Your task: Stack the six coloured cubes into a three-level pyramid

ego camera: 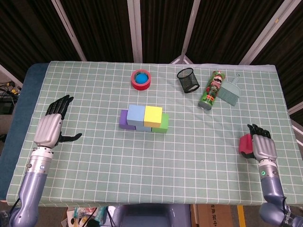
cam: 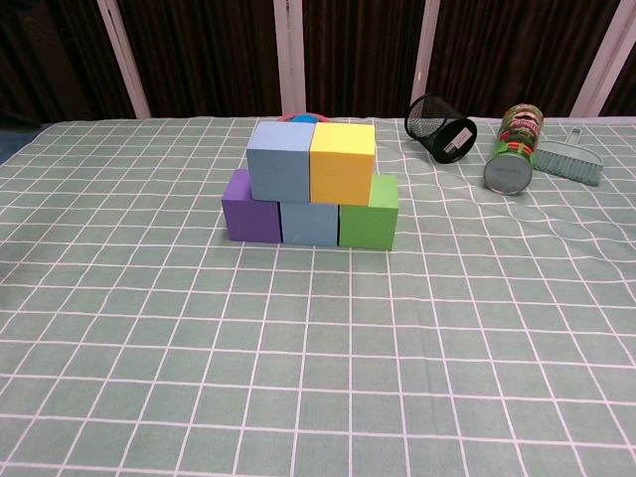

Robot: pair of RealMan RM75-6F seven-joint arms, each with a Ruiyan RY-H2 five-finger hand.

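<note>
The right robot hand [ego camera: 263,147] holds the red cube [ego camera: 245,144] near the table's [ego camera: 199,156] right front edge; it looks light and slightly soft, best gripped on opposite flat faces. The left robot hand [ego camera: 49,128] rests open, empty. Mid-table, the stack [cam: 310,197] awaits its top.

Five cubes [cam: 310,196] stacked mid-table; red cube [ego camera: 245,144] in right hand [ego camera: 263,148].

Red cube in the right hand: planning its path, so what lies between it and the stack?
Only bare checked cloth lies between the red cube in the right hand and the stack, shown in the head view.
</note>
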